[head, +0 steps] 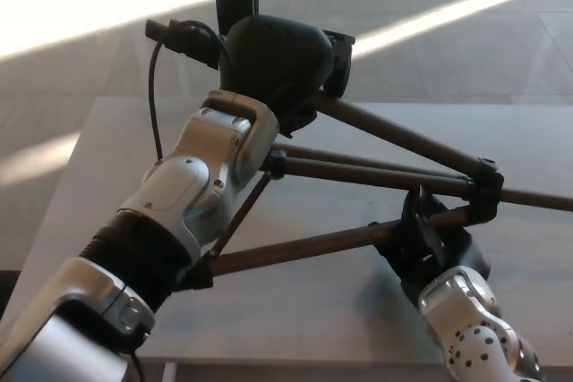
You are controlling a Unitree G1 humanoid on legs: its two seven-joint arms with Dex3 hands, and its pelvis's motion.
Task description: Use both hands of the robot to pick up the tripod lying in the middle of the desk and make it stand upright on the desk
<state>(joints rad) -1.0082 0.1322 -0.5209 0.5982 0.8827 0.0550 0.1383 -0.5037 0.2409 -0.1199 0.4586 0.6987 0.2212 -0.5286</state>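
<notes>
Gripping tripod [376, 172]: left hand [269, 64] at head, right hand [430, 243] on lower leg.

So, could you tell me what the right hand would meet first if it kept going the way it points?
Probably nothing new: the right hand already seems to be against the tripod's nearest leg. Beyond it lie the other legs, though depth is unclear.
</notes>
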